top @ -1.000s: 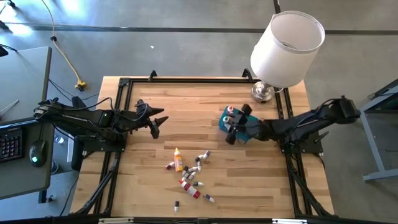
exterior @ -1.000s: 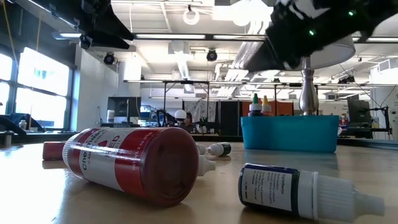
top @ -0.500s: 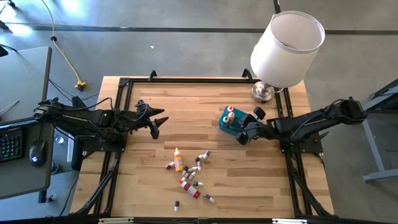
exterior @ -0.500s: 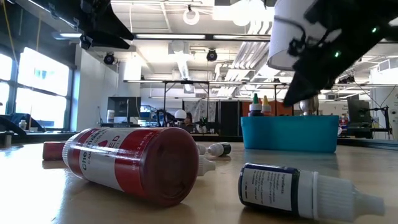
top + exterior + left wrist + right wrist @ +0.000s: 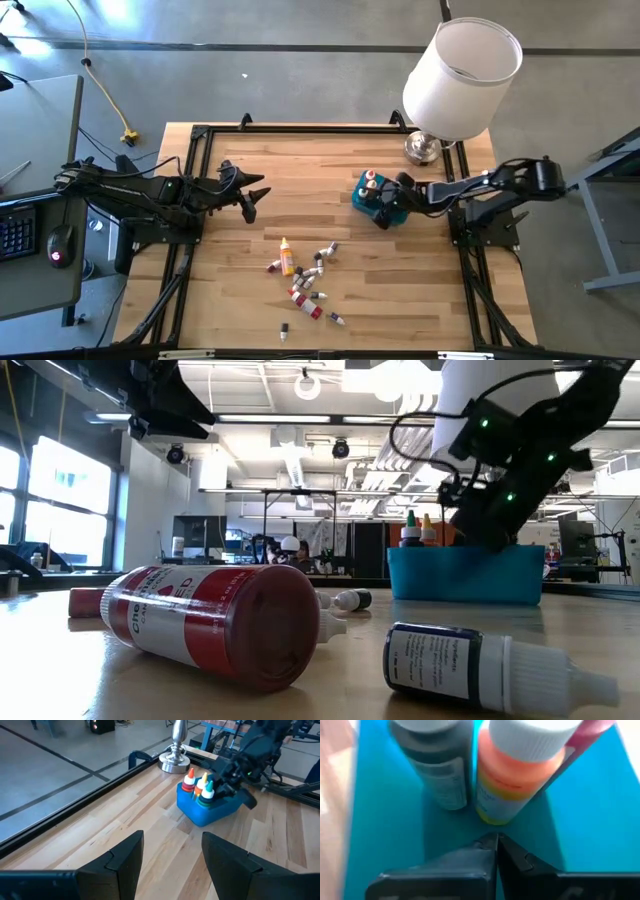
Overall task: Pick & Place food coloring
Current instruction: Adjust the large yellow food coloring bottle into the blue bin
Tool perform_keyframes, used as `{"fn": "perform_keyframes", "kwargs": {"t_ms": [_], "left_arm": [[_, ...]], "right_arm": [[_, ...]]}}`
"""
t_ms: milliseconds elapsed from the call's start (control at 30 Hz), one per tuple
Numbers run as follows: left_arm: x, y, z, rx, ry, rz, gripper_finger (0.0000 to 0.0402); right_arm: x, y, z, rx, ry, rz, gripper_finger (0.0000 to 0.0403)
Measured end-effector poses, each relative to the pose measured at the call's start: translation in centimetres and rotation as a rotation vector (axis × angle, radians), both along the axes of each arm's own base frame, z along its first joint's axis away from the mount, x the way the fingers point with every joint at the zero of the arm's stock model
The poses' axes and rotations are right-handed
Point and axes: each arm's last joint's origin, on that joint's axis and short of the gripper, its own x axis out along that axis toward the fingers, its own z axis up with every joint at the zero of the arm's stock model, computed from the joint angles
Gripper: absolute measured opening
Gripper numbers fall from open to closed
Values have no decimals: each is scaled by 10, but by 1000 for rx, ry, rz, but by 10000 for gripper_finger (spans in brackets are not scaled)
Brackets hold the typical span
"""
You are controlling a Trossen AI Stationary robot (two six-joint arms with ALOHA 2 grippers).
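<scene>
The right gripper (image 5: 497,839), fingers pressed together and empty, hung inside the teal bin (image 5: 366,203) beside upright food coloring bottles (image 5: 199,787); the left gripper (image 5: 252,197) waited, fingers apart.

A big white lamp shade (image 5: 462,77) is hanging over the far right corner of the wooden table (image 5: 260,165). Its shiny metal base (image 5: 421,149) is sitting on the table, near the teal bin (image 5: 212,810). A black frame (image 5: 190,160) is running around the table's edges. Off to the left, a keyboard (image 5: 14,227) and a mouse (image 5: 59,246) are lying on a grey desk (image 5: 35,115). A yellow cable (image 5: 105,85) is trailing over the floor.
</scene>
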Motion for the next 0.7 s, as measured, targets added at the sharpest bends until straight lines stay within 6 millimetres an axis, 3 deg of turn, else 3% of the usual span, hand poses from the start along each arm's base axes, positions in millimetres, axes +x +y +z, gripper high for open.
{"fn": "perform_keyframes", "kwargs": {"t_ms": [700], "left_arm": [[0, 0, 0, 0, 0, 1, 198]], "right_arm": [[12, -25, 1, -20, -136, 78, 0]]}}
